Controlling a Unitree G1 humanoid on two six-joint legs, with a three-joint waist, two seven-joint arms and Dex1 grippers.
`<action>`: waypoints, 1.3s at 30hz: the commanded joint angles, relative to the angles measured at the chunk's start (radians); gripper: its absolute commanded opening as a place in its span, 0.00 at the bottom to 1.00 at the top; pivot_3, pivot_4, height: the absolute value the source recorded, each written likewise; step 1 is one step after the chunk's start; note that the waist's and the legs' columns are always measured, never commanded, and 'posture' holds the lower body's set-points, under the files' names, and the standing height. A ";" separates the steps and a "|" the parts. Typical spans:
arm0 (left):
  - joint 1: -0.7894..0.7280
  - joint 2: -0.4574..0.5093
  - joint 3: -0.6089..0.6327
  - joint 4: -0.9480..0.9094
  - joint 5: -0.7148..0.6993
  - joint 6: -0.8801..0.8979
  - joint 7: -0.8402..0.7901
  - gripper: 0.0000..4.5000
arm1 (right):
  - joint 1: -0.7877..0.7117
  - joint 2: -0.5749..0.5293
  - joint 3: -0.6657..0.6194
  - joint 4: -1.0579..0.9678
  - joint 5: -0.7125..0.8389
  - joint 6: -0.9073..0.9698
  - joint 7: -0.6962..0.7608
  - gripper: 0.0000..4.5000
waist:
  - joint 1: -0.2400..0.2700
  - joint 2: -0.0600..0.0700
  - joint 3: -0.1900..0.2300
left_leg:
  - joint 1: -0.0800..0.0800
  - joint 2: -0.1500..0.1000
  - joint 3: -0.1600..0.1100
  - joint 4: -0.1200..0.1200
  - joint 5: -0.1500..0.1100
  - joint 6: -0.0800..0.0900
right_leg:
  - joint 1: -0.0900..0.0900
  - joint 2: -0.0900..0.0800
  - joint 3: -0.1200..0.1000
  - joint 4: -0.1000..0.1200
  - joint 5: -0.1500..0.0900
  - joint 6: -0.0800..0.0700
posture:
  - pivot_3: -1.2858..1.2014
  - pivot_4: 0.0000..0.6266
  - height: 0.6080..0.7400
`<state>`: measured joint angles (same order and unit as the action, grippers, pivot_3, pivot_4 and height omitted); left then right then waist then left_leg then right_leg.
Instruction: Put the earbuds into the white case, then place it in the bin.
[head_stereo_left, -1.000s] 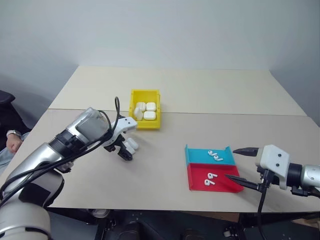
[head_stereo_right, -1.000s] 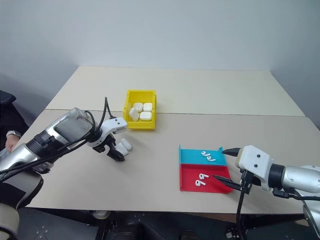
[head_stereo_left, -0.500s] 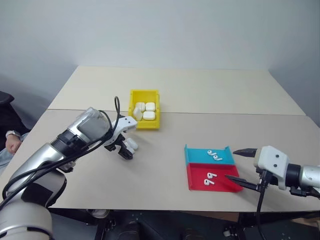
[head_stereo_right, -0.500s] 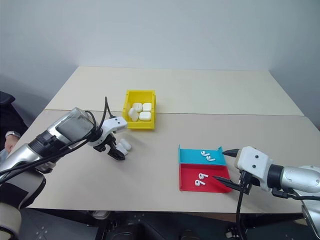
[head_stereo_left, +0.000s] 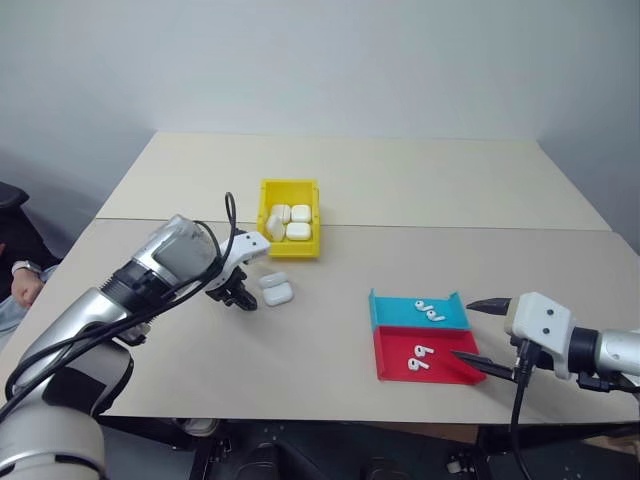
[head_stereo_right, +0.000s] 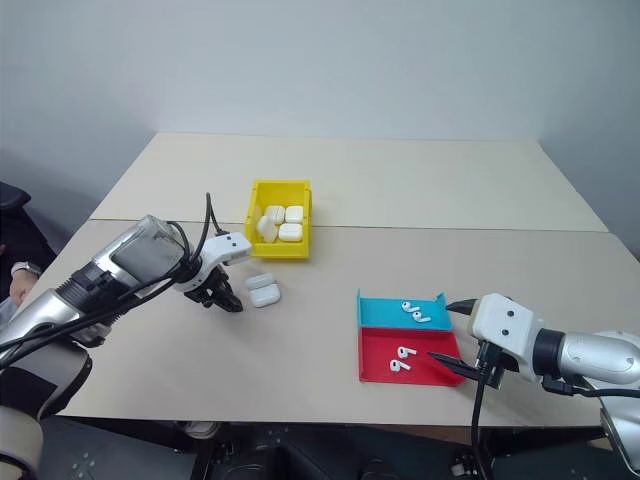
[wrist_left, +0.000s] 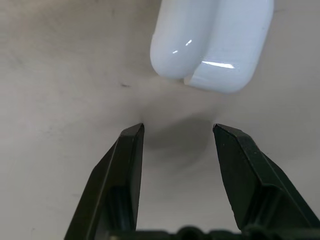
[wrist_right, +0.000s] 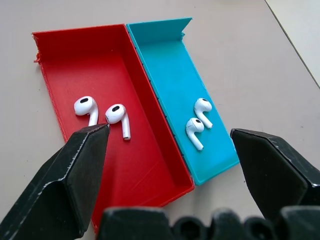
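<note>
Glossy white case (wrist_left: 212, 42), lid ajar

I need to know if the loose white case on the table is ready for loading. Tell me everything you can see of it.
The white case is a small glossy rounded pebble that looks like plastic, with a seam where its lid meets the body. The lid looks open. It lies flat on the tan table, in front of the yellow bin and apart from it. The left gripper sits just beside it, and its fingers are not touching it.
</note>
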<state>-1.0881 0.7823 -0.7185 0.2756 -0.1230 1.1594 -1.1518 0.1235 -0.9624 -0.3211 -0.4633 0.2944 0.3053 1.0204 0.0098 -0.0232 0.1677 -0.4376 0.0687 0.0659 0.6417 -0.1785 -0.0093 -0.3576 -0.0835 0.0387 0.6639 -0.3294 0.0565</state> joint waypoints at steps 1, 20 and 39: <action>-0.003 0.029 0.053 -0.026 -0.002 0.024 -0.012 0.53 | -0.009 -0.001 -0.012 -0.015 -0.001 -0.024 -0.008 1.00 | -0.001 0.000 0.000 | 0.000 0.000 0.000 0.000 0.000 0.000 | 0.000 0.000 0.000 0.000 0.000 0.000 | 0.52 0.24 1.00; 0.044 -0.085 0.365 -0.307 -0.241 0.263 0.071 0.53 | -0.010 0.000 -0.011 -0.026 0.007 0.008 -0.028 1.00 | 0.002 0.000 0.000 | -0.001 0.000 -0.003 0.003 0.000 0.001 | 0.002 0.000 -0.003 0.001 0.000 0.000 | 0.52 0.24 1.00; 0.042 -0.229 0.164 -0.267 -0.107 0.274 0.450 0.53 | -0.013 0.006 0.019 -0.045 -0.003 0.027 -0.069 1.00 | -0.006 0.000 0.000 | -0.001 0.000 -0.003 0.002 0.000 0.001 | 0.001 0.000 -0.002 0.001 0.000 0.000 | 0.52 0.24 1.00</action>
<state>-1.0346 0.5262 -0.5259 0.0412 -0.2386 1.4409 -0.6986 0.1228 -0.9553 -0.2885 -0.4865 0.2922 0.3304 0.9604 0.0037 -0.0229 0.1674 -0.4385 0.0683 0.0633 0.6440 -0.1780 -0.0088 -0.3561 -0.0834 0.0368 0.6647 -0.3293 0.0569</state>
